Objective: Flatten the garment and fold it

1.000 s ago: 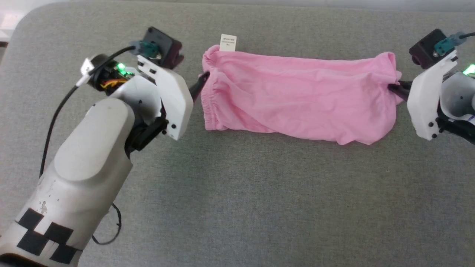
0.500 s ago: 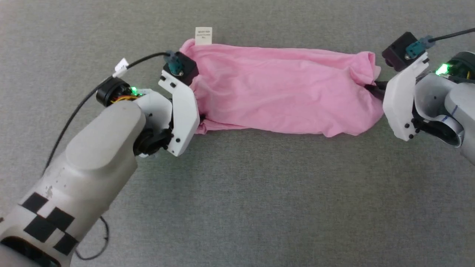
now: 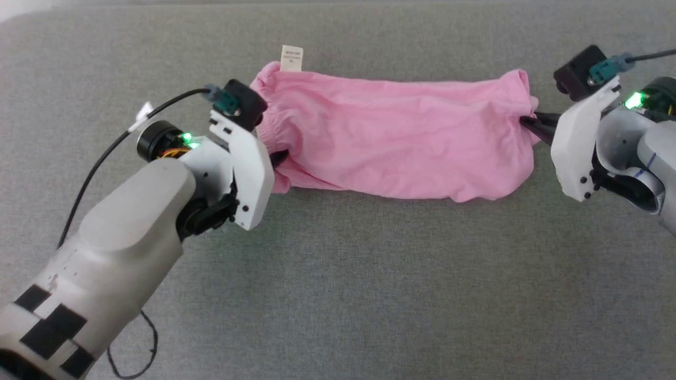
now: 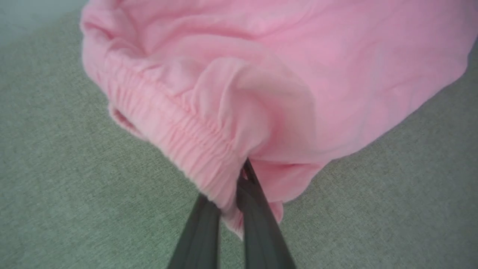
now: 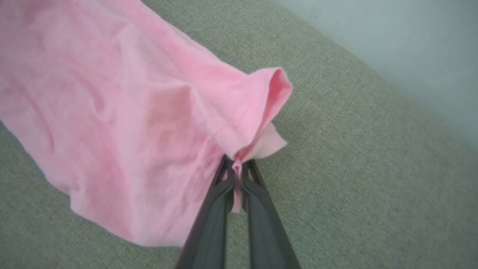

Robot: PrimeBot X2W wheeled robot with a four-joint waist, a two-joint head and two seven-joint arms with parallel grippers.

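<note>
Garment (image 3: 396, 142), light pink and thin, lies stretched across the far part of the grey cloth-covered desk (image 3: 338, 274), its long side running left to right in the head view. It is wrinkled and loosely bunched, not flat. A small white tag (image 3: 292, 58) sticks out from its far edge near the left end.

The left gripper (image 3: 279, 157) is at the garment's left end, low on the gathered elastic band. In the left wrist view its dark fingers (image 4: 201, 231) stand close together with the ribbed hem pinched between them, and the cloth bulges up just above the tips (image 4: 242, 179).

The right gripper (image 3: 528, 122) is at the opposite end. In the right wrist view its fingers (image 5: 213, 220) are nearly together, clamping a thin fold of the stitched hem at the tips (image 5: 235, 168), while a loose corner of cloth curls over just beyond them.

Between the two grips the near edge of the garment rests on the desk
</note>
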